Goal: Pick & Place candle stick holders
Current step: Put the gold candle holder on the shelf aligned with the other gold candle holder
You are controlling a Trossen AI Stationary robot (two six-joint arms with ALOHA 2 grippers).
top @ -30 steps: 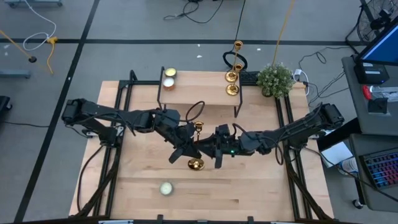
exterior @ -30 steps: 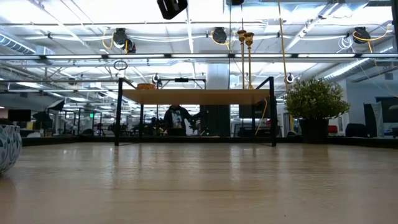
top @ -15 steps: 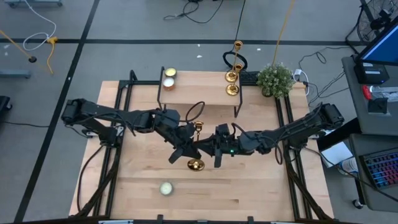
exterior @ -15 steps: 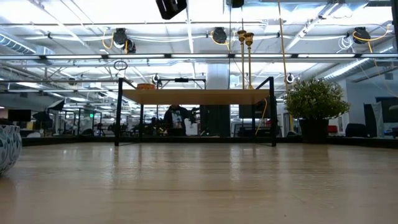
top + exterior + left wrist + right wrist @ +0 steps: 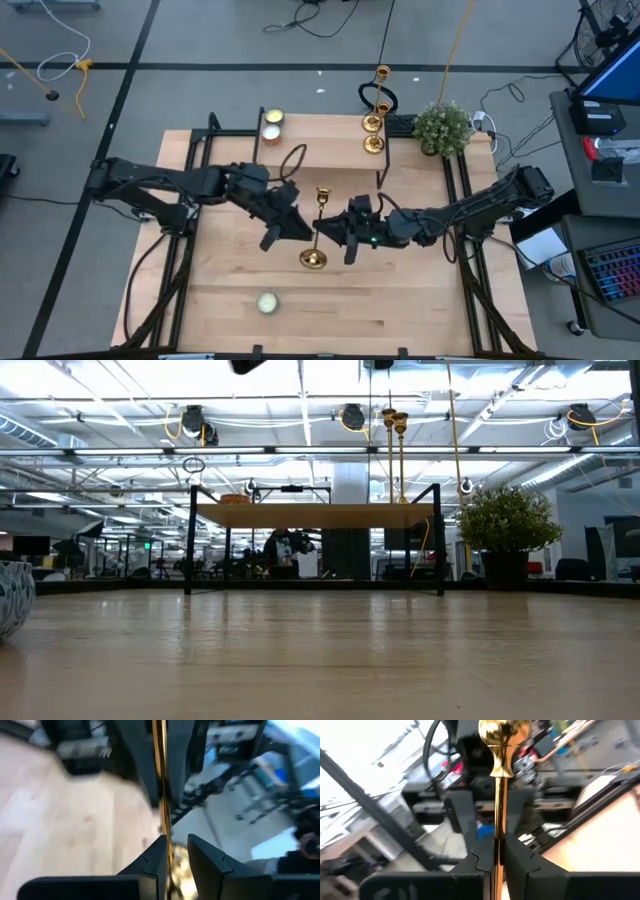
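One candle stick holder pinched by right pincer; left pincer slightly spread beside stem.

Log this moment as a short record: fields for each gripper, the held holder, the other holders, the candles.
right gripper: shut on the stem of the held holder, mid-table
left gripper: beside the same stem, fingers slightly apart around it, not clamped
held holder: gold, between the two grippers
other holders: on the raised shelf at the far side, near the plant
candles: two on the shelf's left end, one on the near table
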